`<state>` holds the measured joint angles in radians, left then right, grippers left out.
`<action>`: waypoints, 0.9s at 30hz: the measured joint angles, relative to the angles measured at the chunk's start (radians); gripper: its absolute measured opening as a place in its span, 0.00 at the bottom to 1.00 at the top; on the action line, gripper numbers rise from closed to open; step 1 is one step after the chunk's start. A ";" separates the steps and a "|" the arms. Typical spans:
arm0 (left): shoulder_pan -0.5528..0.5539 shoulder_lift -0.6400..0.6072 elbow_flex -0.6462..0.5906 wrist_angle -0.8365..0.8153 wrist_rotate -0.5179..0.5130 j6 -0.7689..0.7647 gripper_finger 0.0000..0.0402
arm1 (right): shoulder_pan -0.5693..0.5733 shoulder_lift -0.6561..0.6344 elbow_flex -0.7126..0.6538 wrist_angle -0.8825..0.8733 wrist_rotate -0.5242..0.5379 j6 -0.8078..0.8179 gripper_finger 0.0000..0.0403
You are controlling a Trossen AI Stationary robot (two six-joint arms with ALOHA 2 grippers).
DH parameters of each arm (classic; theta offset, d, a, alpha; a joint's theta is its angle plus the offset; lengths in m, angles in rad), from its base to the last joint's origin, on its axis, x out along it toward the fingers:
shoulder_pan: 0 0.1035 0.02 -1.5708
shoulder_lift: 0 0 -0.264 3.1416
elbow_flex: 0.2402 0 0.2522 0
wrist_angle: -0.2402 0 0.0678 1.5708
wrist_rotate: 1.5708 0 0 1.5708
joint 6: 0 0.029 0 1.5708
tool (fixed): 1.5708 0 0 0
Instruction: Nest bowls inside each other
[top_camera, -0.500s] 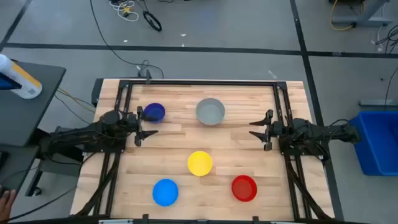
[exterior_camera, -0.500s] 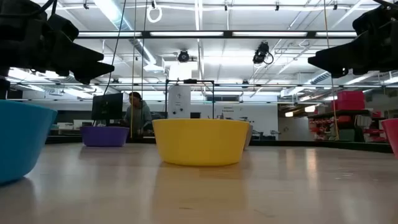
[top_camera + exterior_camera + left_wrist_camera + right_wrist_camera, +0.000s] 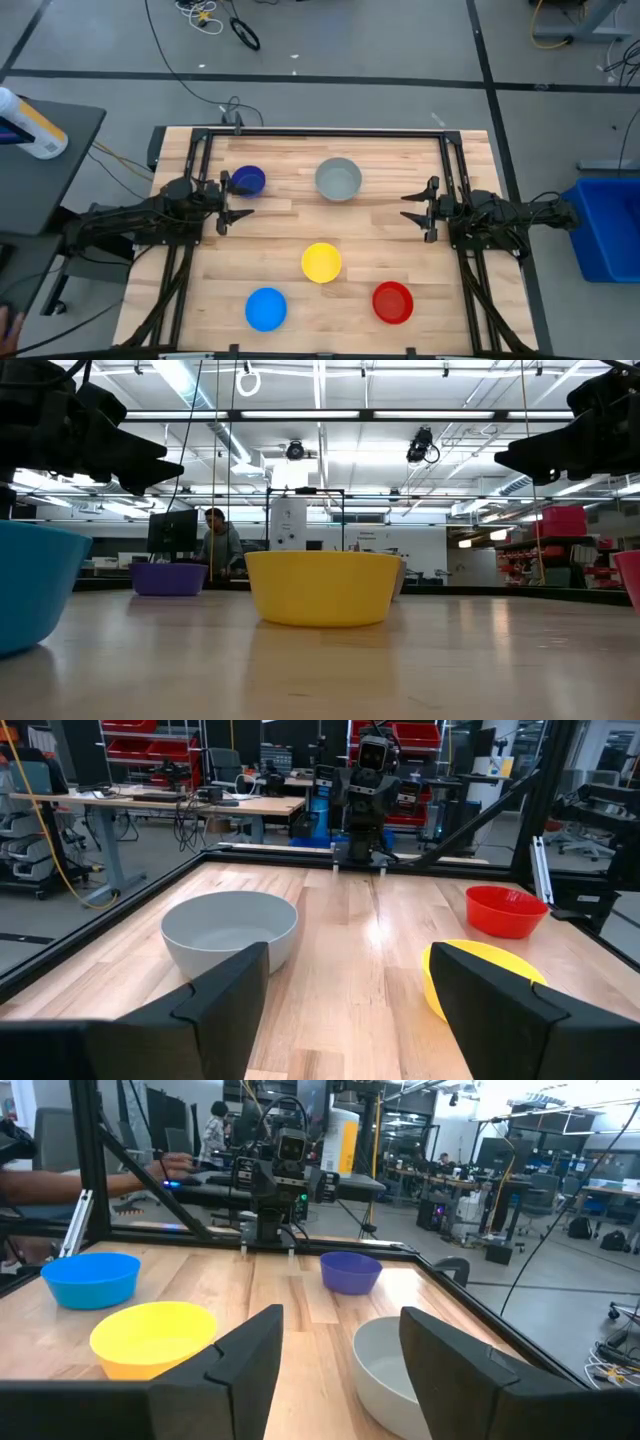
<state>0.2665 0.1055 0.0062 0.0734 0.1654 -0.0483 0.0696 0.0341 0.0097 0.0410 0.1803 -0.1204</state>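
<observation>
Five bowls stand apart on the wooden table: dark blue far left, grey far middle, yellow in the centre, light blue near left, red near right. Each rests on its base, mouth up. My left gripper hovers open at the left side, just beside the dark blue bowl. My right gripper hovers open at the right side, facing the middle. Nothing sits between either pair of fingers.
A black frame runs along the table's far edge and sides. In the wrist views the grey bowl and yellow bowl lie ahead of the fingers. A person sits in the room beyond the table.
</observation>
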 joint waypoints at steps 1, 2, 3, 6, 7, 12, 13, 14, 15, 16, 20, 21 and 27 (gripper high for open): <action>0.000 0.000 0.000 0.000 0.000 0.000 0.71 | 0.000 0.000 0.000 0.000 0.000 0.000 0.54; 0.000 0.000 0.000 0.000 0.000 0.000 0.71 | 0.000 0.000 0.000 0.000 0.000 0.000 0.54; 0.000 0.000 0.000 0.000 0.000 0.000 0.71 | 0.000 0.000 0.000 0.000 0.000 0.000 0.54; 0.000 0.000 0.000 0.000 0.000 0.000 0.71 | 0.000 0.000 0.000 0.000 0.000 0.000 0.55; 0.000 0.000 0.000 0.000 0.000 0.000 0.71 | 0.000 0.000 0.000 0.000 0.000 0.000 0.55; 0.000 0.000 0.000 0.000 0.000 0.000 0.71 | 0.000 0.000 0.000 0.000 0.000 0.000 0.56; 0.000 0.000 0.000 0.000 0.000 0.000 0.71 | 0.000 0.000 0.000 0.000 0.000 0.000 0.57; 0.000 0.000 0.000 0.000 0.000 0.000 0.71 | 0.000 0.000 0.000 0.000 0.000 0.000 0.57; 0.000 0.000 0.000 0.000 0.000 0.000 0.71 | 0.000 0.000 0.000 0.000 0.000 0.000 0.57; 0.000 0.000 0.000 0.000 0.000 0.000 0.71 | 0.000 0.000 0.000 0.000 0.000 0.000 0.58; 0.000 0.000 0.000 0.000 0.000 0.000 0.71 | 0.000 0.000 0.000 0.000 0.000 0.000 0.59; 0.000 0.000 0.000 0.000 0.000 0.000 0.71 | 0.000 0.000 0.000 0.000 0.000 0.000 0.59; 0.000 0.000 0.000 0.000 0.000 0.000 0.71 | 0.000 0.000 0.000 0.000 0.000 0.000 0.61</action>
<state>0.2665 0.1056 0.0061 0.0734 0.1654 -0.0486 0.0697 0.0344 0.0097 0.0410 0.1805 -0.1203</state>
